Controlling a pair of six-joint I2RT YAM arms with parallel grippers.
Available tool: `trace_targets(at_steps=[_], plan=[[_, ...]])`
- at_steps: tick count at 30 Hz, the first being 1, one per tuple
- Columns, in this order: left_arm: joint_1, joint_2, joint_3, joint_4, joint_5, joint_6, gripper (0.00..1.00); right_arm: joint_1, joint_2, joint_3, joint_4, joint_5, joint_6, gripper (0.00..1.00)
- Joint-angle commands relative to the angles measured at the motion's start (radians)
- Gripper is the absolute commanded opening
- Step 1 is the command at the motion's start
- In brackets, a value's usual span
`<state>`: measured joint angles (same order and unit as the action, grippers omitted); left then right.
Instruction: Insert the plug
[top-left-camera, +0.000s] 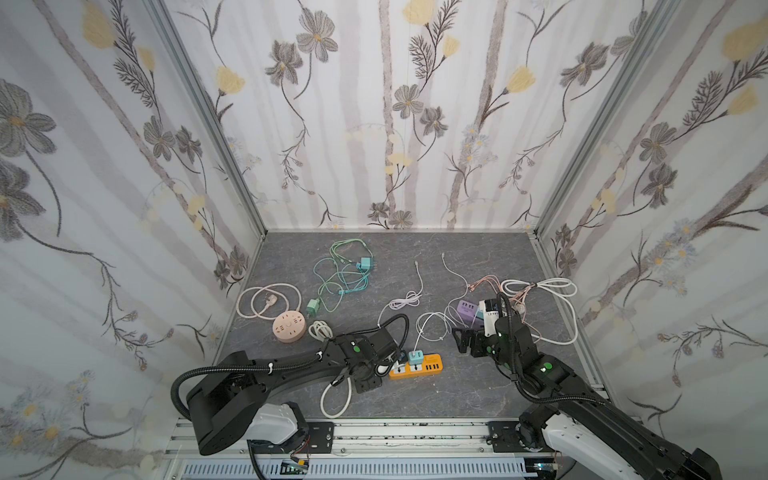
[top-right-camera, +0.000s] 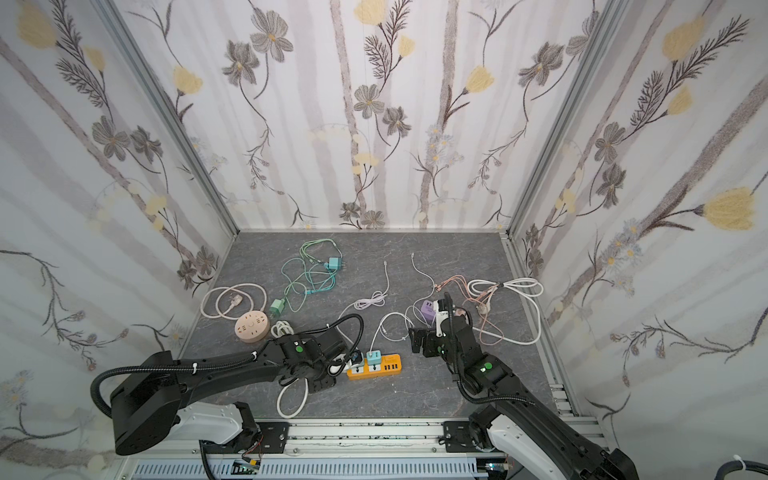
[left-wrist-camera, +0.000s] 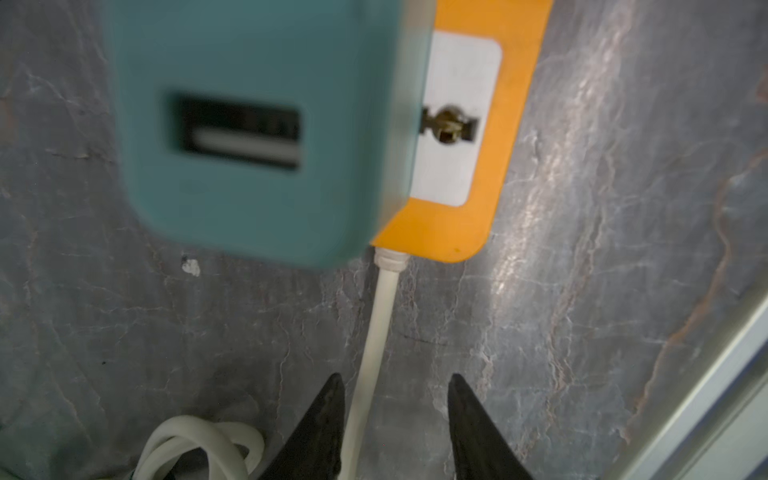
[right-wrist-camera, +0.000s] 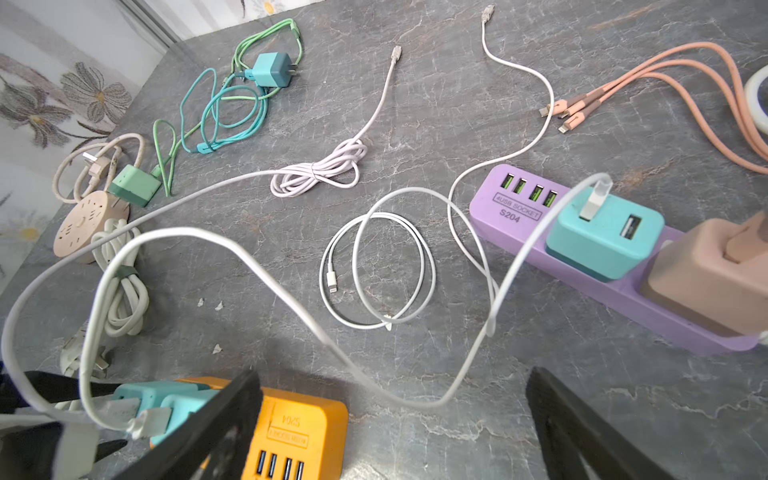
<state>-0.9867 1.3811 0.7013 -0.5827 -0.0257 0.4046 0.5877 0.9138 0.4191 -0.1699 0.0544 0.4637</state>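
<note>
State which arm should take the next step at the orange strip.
Left. Its end effector sits at the orange power strip, fingers astride the white cord, beside a teal charger. The right end effector hovers open, farther off.

I am stretching my black left arm (top-left-camera: 286, 368) low toward the middle, with the black two-fingered left gripper (left-wrist-camera: 395, 399) standing partly apart. I am holding my black right arm (top-left-camera: 561, 378) bent, with the right gripper (right-wrist-camera: 395, 415) spread wide and empty.
</note>
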Motion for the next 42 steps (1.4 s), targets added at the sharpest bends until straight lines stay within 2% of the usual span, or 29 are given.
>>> trace_targets(at_steps=[1,4,8,12,17,24,30,34,42], plan=[[0.0,0.04,-0.01,0.107,-0.009,0.022,0.41,0.0,-0.017,-0.008,0.043,0.0,0.019,0.99],[0.0,0.076,-0.017,0.151,-0.035,0.023,0.29,0.001,-0.03,-0.012,0.033,-0.018,0.021,0.99],[0.002,0.077,-0.008,0.198,-0.006,0.026,0.08,0.0,-0.056,-0.045,0.061,-0.105,-0.001,0.99],[0.035,0.104,0.033,0.231,-0.007,0.053,0.0,-0.017,-0.076,-0.052,0.061,-0.081,0.012,0.99],[0.133,0.185,0.121,0.261,0.045,0.111,0.0,-0.104,-0.051,-0.012,0.035,-0.114,0.014,0.99],[0.236,0.397,0.31,0.283,0.062,0.221,0.0,-0.208,-0.006,0.057,0.02,-0.166,-0.019,0.99],[0.304,0.571,0.491,0.284,0.037,0.321,0.0,-0.251,0.019,0.095,0.026,-0.2,-0.051,0.99],[0.355,0.643,0.624,0.269,0.073,0.32,0.0,-0.28,0.032,0.116,0.018,-0.223,-0.063,0.99],[0.384,0.811,0.86,0.219,0.082,0.337,0.0,-0.328,0.04,0.14,0.018,-0.258,-0.071,0.99]])
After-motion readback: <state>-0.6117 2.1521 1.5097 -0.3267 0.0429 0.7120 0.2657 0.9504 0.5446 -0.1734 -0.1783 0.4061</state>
